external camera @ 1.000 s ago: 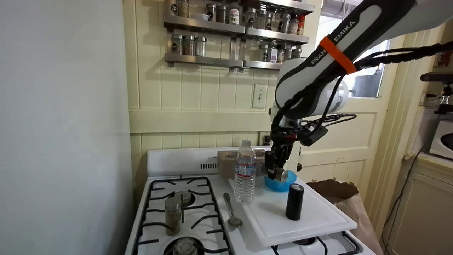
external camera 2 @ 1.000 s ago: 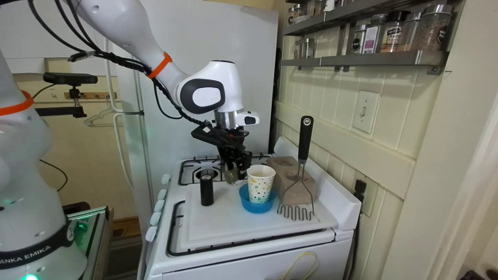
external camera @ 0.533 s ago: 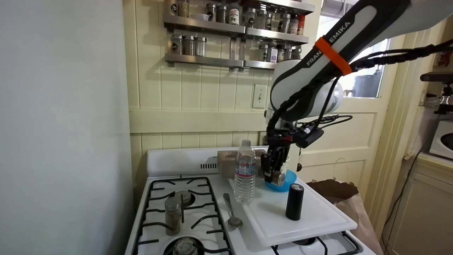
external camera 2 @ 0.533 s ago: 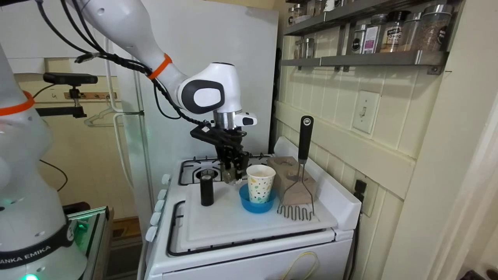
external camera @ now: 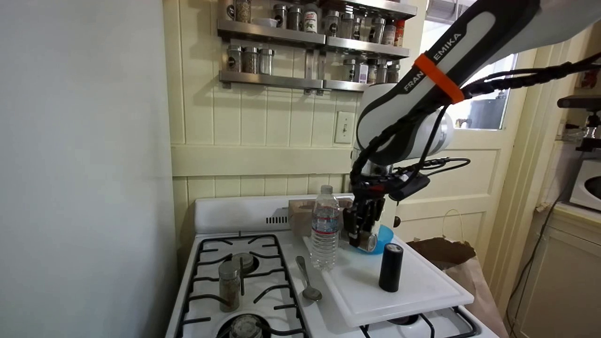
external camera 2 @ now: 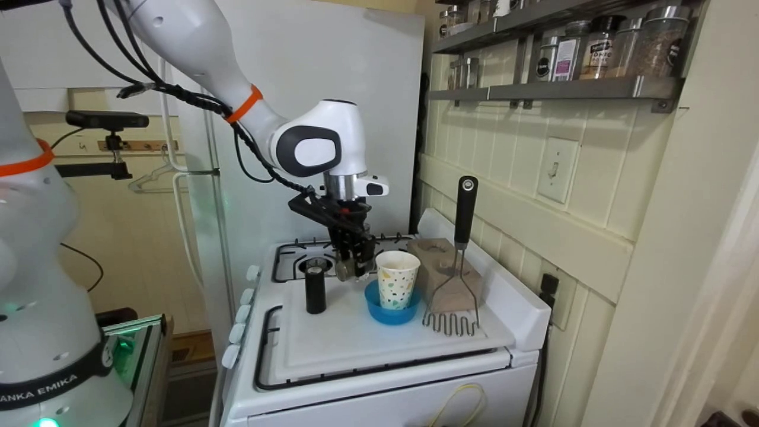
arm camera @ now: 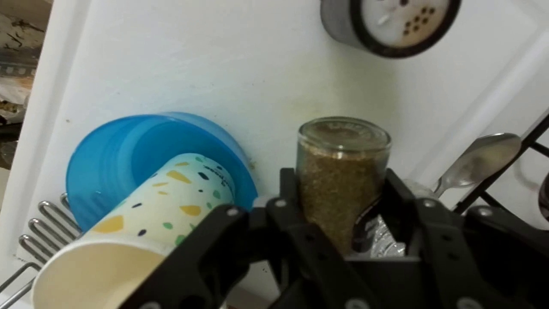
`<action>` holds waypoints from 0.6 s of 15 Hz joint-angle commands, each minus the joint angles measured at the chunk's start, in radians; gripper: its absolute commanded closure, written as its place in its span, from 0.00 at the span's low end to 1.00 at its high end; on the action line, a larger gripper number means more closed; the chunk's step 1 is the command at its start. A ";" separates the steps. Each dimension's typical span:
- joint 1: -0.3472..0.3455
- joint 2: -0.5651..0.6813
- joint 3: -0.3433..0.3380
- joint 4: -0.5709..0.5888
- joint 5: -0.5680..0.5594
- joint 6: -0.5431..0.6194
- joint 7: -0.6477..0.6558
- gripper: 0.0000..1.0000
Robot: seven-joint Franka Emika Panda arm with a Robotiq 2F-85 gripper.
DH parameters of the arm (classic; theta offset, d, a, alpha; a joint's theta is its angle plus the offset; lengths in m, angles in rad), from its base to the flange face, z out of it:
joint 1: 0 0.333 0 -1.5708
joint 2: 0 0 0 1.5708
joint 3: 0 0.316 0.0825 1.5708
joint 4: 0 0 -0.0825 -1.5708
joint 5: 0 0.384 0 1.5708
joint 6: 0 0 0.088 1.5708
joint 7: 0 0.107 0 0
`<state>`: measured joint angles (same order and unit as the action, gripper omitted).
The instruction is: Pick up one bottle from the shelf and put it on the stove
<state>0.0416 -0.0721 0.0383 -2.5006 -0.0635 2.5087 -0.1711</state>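
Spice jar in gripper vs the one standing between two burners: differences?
Pose: the held spice jar is tipped over; the standing spice jar is upright.
Support: the gripper clamps the held spice jar; the standing spice jar rests on the stove.
Ends: the held spice jar shows its glass base in the wrist view; the standing spice jar shows its gray lid.
Shared: both are clear glass with brownish contents.

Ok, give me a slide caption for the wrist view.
Gripper closed on a clear jar of brownish spice, with a patterned cup standing in a blue bowl at frame left.
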 commanded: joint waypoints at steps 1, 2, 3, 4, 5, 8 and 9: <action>0.009 0.005 0.007 -0.029 0.022 0.045 0.049 0.75; 0.007 0.011 0.009 -0.033 0.014 0.055 0.068 0.75; 0.005 0.016 0.010 -0.038 0.011 0.067 0.086 0.75; 0.004 0.025 0.008 -0.042 0.017 0.077 0.095 0.75; 0.003 0.031 0.007 -0.046 0.020 0.090 0.102 0.75; -0.003 0.058 0.004 -0.051 0.000 0.145 0.127 0.75; -0.003 0.068 0.004 -0.050 -0.010 0.159 0.135 0.75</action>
<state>0.0396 -0.0288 0.0428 -2.5421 -0.0615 2.6110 -0.0726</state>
